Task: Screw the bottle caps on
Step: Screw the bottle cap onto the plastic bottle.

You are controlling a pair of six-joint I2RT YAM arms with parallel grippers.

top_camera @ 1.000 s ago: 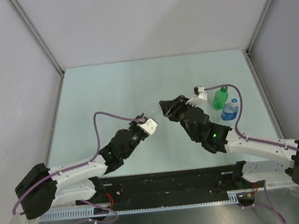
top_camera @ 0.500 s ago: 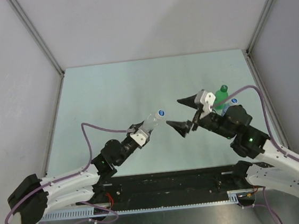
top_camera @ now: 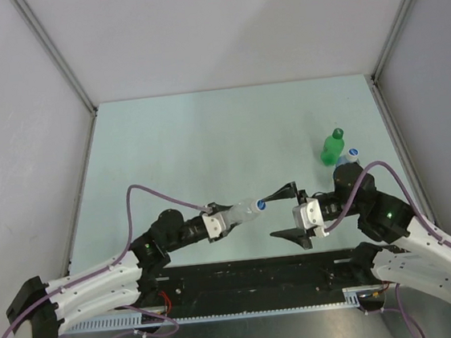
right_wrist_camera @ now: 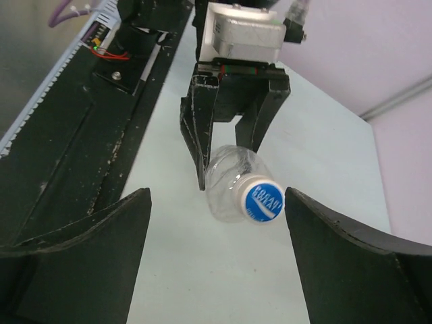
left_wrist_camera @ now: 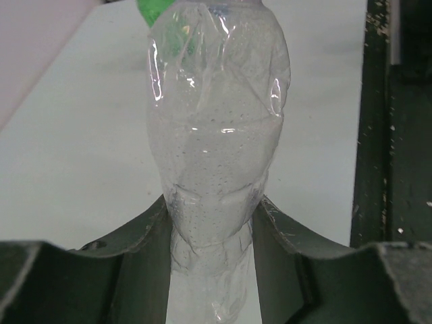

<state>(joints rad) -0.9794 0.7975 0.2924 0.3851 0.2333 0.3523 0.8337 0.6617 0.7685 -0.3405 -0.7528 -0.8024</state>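
1. Here, the clear unlabelled bottle [top_camera: 240, 213] is held level above the near part of the table [top_camera: 206, 139], with its cap [right_wrist_camera: 260, 200] sitting on the neck and pointing right.
2. It looks light, thin-walled and easily crushed, so grip the stiffer cap rim rather than the body.
3. The left gripper [left_wrist_camera: 212, 250] clamps its base end.
4. The right gripper [top_camera: 269, 217] is spread wide around the cap and touches nothing.

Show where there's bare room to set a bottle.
Free: the far half of the table by the back wall and along the left wall. Crowded: green bottle and labelled bottle at right; near middle, where the left gripper's clear bottle faces the right gripper's open fingers.
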